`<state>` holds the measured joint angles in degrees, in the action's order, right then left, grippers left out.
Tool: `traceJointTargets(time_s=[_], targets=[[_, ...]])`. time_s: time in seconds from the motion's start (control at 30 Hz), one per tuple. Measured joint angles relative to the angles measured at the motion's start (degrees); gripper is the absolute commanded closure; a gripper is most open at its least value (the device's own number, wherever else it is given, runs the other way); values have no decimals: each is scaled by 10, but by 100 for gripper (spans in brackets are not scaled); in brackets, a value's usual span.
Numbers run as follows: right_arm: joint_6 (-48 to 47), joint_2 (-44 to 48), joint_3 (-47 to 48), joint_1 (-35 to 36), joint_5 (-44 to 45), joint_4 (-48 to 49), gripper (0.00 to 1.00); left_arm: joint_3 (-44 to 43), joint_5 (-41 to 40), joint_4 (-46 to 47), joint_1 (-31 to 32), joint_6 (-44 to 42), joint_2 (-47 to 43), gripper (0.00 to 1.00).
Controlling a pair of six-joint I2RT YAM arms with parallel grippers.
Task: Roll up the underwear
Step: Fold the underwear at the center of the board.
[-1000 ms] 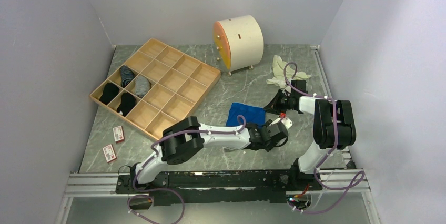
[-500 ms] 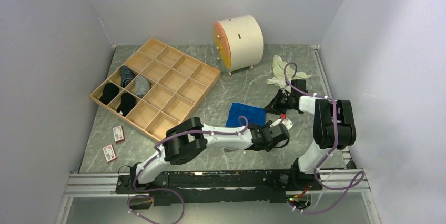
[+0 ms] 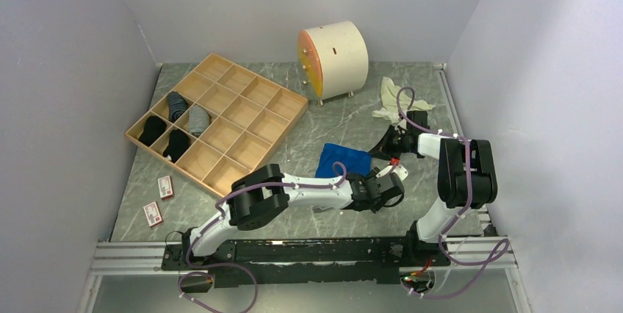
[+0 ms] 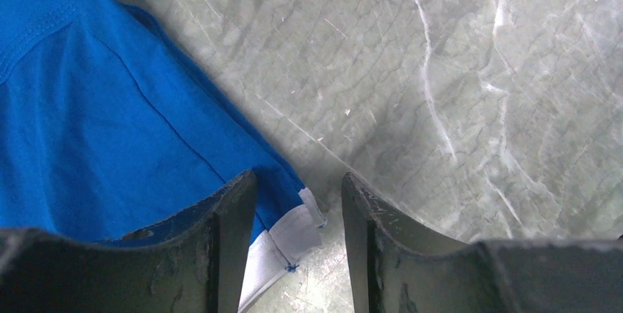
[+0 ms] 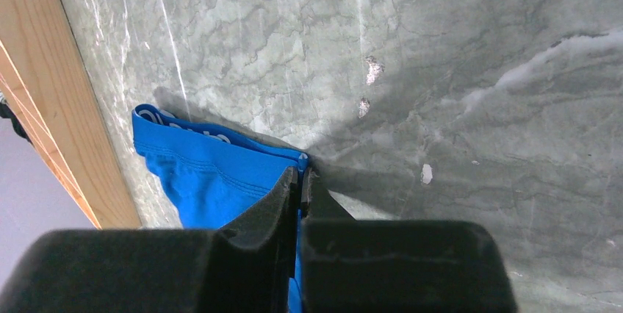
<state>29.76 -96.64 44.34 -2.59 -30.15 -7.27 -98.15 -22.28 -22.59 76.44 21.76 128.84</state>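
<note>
Underwear (image 3: 344, 159): flat, mid-table.
Left gripper (image 4: 297, 184): open, straddling its near-right corner.
Right gripper (image 5: 302, 179): pinched shut on far-right corner.
Risk: left catches only the hem tip; cloth slips, roll skews.

Top external: high, from 6 o'clock, facing down on the whole table (image 3: 353, 111).
Wrist views: close, facing down.
Shared: blue underwear (image 3: 344, 159), 4 o'clock of centre overhead.

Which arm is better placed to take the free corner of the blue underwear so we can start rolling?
Left. The left gripper is open, its fingers straddling the white-trimmed corner of the underwear; the right gripper is shut on the waistband edge.
</note>
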Motion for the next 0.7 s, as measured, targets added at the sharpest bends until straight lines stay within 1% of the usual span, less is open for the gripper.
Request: traceJointTargets(time_s=[0.1,0.2,0.4,0.63,0.7], targets=[[0,0,0,0,0,0,100,4,4,-5,0,-1,-5,56],[-1,0,0,0,0,0,100,2,6,-16,1,-1,-5,56],[-2,0,0,0,0,0,100,-5,16,-31,1,-9,-4,68],[-3,0,1,0,-5,-5,100,-9,19,-43,1,-14,-2,94],[-3,-2,1,0,-16,-5,100,-9,21,-43,1,-15,-2,95]])
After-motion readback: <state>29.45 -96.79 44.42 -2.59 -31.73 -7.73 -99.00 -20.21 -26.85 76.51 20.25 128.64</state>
